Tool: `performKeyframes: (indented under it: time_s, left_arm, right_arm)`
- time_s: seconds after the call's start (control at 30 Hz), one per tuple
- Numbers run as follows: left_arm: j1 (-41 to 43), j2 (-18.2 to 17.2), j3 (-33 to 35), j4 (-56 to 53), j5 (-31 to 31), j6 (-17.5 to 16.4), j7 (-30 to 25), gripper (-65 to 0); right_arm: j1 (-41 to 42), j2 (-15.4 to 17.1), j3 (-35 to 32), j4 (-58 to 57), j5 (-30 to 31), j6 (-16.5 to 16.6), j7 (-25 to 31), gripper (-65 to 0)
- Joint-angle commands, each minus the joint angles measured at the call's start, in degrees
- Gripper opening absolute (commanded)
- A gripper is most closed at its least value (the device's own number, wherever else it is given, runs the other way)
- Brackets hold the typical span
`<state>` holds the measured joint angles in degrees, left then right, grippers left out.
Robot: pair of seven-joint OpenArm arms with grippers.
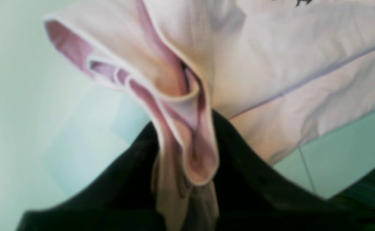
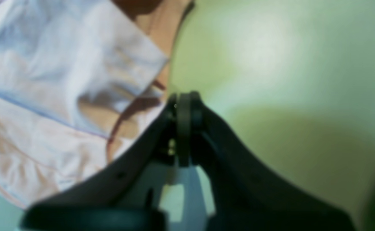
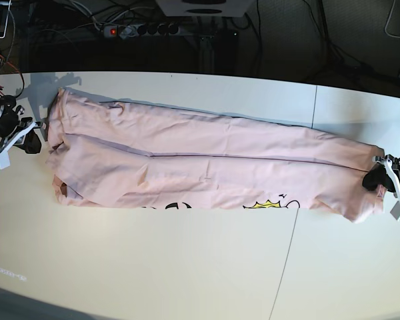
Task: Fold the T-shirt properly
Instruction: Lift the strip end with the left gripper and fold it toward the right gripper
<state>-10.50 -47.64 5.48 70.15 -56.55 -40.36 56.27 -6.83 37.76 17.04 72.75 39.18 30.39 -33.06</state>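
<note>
The pale pink T-shirt (image 3: 207, 163) lies stretched sideways across the white table (image 3: 187, 267), folded lengthwise, with bits of black lettering (image 3: 163, 207) and a yellow print showing along its near edge. At the shirt's right end my left gripper (image 3: 375, 180) is shut on a bunched fold of fabric. In the left wrist view the black fingers (image 1: 239, 150) pinch a hanging pleat of the T-shirt (image 1: 287, 64). My right gripper (image 3: 35, 144) sits just off the shirt's left end, shut with nothing between its fingers (image 2: 184, 109). The T-shirt (image 2: 62, 80) lies beside it.
A power strip (image 3: 137, 29) and cables run behind the table's back edge. Thin seams cross the tabletop, one of them (image 3: 290, 253) in front of the shirt. Bare table stretches along the whole near side.
</note>
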Motion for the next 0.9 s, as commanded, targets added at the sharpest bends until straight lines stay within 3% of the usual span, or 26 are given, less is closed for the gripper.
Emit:
performKeyframes:
  time_s: [0.0,0.13,0.4,0.67,0.87]
  left_arm:
    - [-1.18,-1.25,-0.68,2.62,-1.70,0.36,0.46,-65.0]
    - [0.28,-0.48,-0.68,11.74,-3.50,0.36,3.17,-65.0]
    - [5.90,5.70,-0.68,31.69,6.62,0.36,0.20,-65.0]
    - [6.03,15.56,-0.07,34.91,13.51,1.03,-0.79,-65.0]
    - [5.70,20.17,8.74,37.33,23.58,2.89,-1.42,-65.0]
  right_arm:
    - [0.61,1.46,0.70,0.85,0.68,2.40,1.07,-65.0]
    - [0.61,1.46,0.70,0.85,0.68,2.40,1.07,-65.0]
    - [0.61,1.46,0.70,0.85,-1.31,2.40,1.09,-65.0]
    - [0.63,1.46,0.70,0.85,-2.08,2.38,1.14,-65.0]
    - [0.61,1.46,0.70,0.85,-2.12,2.40,1.11,-65.0]
